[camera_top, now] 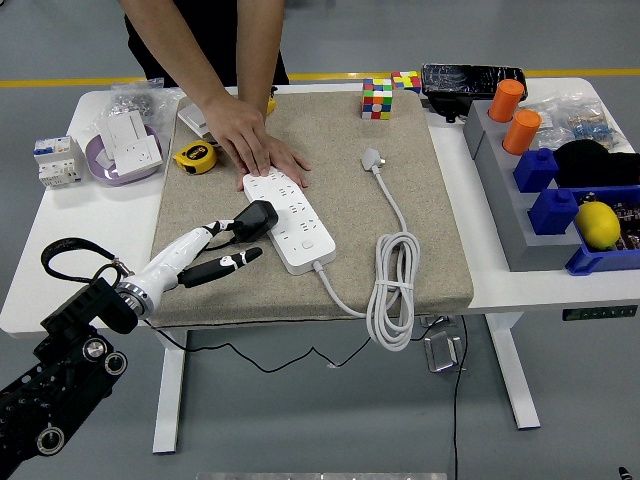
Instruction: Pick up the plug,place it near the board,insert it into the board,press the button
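You have a white table [60,260] under a beige, speckled mat [420,240]. The power strip [290,220] is white with small dark socket holes, and its coiled cable [395,285] is white too. The plug [256,219] is black on a thin black cord [250,352]. Your left hand [215,255] is white with black fingertips — the arm behind it is black. The tape measure [195,157] is yellow and black. The cube [377,99] is a patchwork of red, green, blue and yellow. On your right, two orange cylinders [514,115] stand in a grey tray [505,210] beside blue blocks [545,185] and a yellow lemon [598,224]. The bowl [100,165] is lilac — the person's top [215,25] black.
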Controlling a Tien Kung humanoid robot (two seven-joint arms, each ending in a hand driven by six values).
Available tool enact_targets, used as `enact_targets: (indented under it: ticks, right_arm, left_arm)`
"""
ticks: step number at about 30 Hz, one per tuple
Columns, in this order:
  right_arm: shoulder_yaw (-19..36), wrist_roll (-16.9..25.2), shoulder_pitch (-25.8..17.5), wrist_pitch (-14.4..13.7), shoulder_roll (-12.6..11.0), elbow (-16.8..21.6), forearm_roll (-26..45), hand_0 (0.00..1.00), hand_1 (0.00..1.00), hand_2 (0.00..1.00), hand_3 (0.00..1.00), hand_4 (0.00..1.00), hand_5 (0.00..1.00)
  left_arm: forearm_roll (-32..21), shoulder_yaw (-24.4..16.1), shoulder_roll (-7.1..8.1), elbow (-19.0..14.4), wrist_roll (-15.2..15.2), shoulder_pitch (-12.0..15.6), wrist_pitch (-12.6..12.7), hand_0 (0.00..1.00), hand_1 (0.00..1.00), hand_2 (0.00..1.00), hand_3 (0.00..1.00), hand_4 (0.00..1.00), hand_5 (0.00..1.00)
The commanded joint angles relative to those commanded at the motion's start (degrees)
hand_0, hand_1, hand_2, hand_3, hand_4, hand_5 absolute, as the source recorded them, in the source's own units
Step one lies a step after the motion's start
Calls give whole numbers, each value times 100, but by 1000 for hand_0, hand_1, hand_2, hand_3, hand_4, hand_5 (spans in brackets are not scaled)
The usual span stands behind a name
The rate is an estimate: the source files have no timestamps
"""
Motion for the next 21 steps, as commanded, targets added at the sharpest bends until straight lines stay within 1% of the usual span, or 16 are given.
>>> enact_targets:
  ticks: [15, 21]
  right_arm:
    - [-9, -2, 23, 3, -7, 3, 8, 949, 845, 782, 795, 998, 998]
    - [7, 1, 39, 6, -8, 7, 2, 948, 844, 782, 795, 998, 998]
  left_arm:
    - [161, 176, -91, 93, -48, -233, 88, 998, 996, 956, 915, 998, 998]
    - [172, 245, -82, 181, -65, -337, 113, 998, 998, 956, 914, 998, 998]
